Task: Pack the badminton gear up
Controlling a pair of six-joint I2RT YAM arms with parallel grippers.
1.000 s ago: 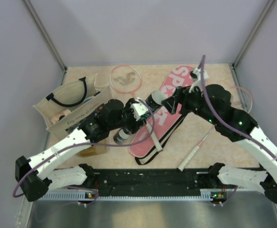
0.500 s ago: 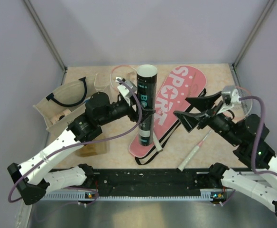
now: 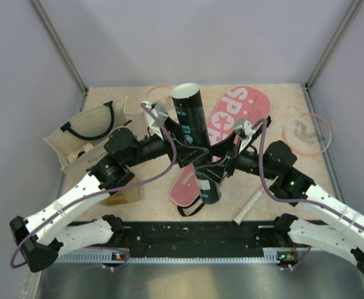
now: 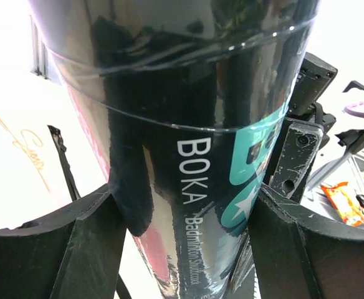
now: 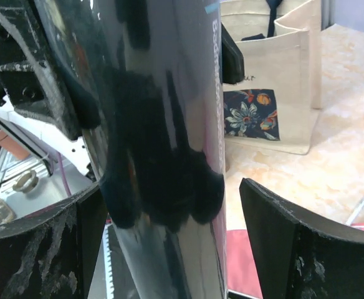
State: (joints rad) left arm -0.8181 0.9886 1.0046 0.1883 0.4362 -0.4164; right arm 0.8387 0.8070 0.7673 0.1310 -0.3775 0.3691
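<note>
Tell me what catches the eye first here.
A black tube rears up tilted mid-scene, clamped by the left gripper, while the right gripper brackets its lower end with jaws open. Behind it lies the pink SPORT cover.

The black tube is blocking the pink cover's left side and most of the far racket, with just a bit of rim poking out. The right arm is covering the right racket's shaft. The left arm is hiding most of the brown box and the tote bag's near corner. Both wrist views are cutting the tube off top and bottom.
</note>
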